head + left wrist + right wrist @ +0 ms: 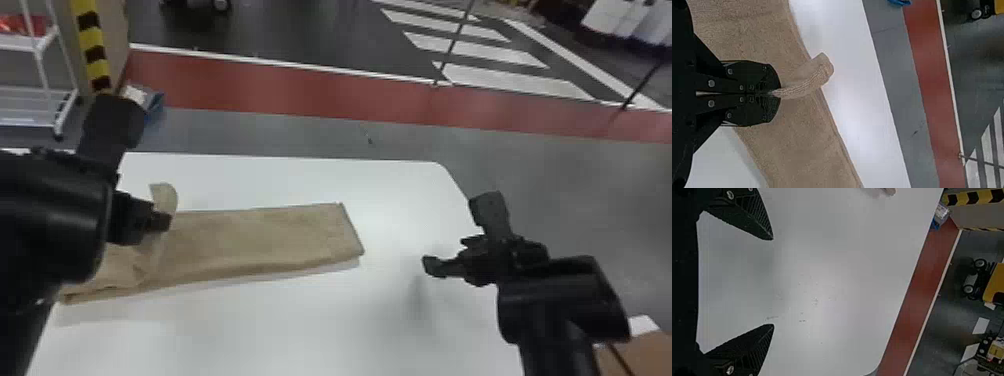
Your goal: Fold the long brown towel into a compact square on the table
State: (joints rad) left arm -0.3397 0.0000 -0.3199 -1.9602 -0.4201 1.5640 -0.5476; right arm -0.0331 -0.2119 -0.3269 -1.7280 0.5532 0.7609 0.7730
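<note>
In the head view my left gripper (162,221) is over the left part of the brown towel (260,235), which lies as a long folded strip across the table. A pinched tip of cloth stands up beyond its fingers. The left wrist view has the left gripper (777,94) shut on a fold of the towel (809,145), the rest of the cloth spreading beneath it. My right gripper (432,266) is off to the right of the towel, above the bare table; in the right wrist view the right gripper (773,282) has its fingers wide apart with nothing between them.
The white table (310,325) extends in front of the towel and to its right, with a rounded far right corner. Beyond it are a grey and red floor, a white wire rack (45,95) at the far left and a brown box (635,355) at the lower right.
</note>
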